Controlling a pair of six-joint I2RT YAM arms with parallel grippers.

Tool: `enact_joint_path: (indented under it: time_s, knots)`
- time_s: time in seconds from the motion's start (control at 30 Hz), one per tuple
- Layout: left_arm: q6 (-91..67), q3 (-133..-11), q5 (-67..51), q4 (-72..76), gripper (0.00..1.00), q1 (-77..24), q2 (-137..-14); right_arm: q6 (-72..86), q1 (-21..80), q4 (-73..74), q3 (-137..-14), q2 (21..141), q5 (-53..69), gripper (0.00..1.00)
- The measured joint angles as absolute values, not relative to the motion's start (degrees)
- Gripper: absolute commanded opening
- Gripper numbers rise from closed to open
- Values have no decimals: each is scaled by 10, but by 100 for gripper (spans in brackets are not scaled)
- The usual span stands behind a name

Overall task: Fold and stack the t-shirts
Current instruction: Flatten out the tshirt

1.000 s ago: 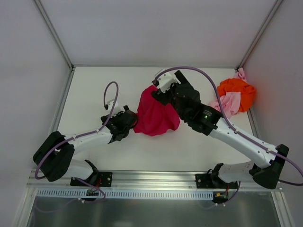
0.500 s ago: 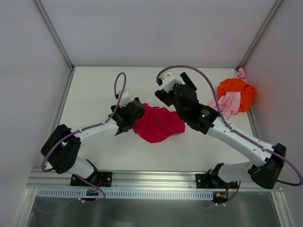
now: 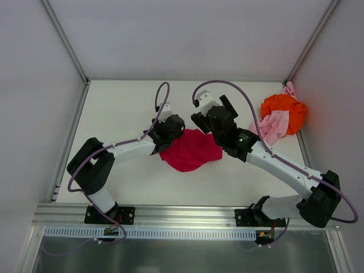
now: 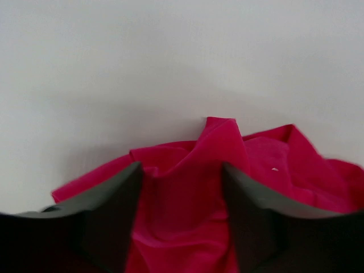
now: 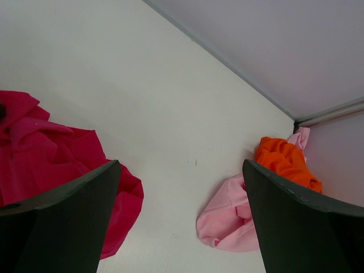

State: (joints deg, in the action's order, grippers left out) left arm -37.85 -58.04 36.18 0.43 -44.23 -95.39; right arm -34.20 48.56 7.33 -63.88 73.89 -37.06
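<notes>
The crimson t-shirt (image 3: 190, 151) lies crumpled at the table's middle. My left gripper (image 3: 173, 132) sits at its upper-left edge. In the left wrist view the left gripper (image 4: 181, 168) has its jaws apart, straddling a raised fold of the crimson cloth (image 4: 267, 165). My right gripper (image 3: 200, 120) hovers just above the shirt's top right. It (image 5: 181, 165) is open with bare table between its fingers and the pale pink t-shirt further off, near the right finger, the crimson shirt (image 5: 51, 153) to its left. The orange t-shirt (image 3: 284, 111) (image 5: 284, 162) and the pale pink t-shirt (image 3: 274, 125) (image 5: 233, 219) lie bunched together at the back right corner.
White walls enclose the table, with metal corner posts (image 3: 65, 42) at the back left and right. The right wall (image 5: 341, 170) stands just behind the orange and pink pile. A metal rail (image 3: 182, 213) runs along the near edge by the arm bases.
The right gripper let go of the crimson shirt, which sank from a raised bunch into a flatter heap. The left gripper travelled up and right along the shirt's edge, its jaws narrowing slightly.
</notes>
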Motion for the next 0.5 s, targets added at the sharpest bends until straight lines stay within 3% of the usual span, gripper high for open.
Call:
enact_joint_path:
  time_s: [0.03,0.07,0.3,0.5]
  knots:
    - [-380,-580,362,5,8,-442,-954,-340,486,71,-639,739,-370,94]
    - [-378,-581,362,4,0,-442,-954,-339,485,71,-639,739,-370,94]
    - [-370,-581,432,-24,0,-481,-936,-328,484,63,-639,754,-370,94]
    - [-379,-582,534,-96,0,-538,-821,-294,462,63,-639,800,-357,93]
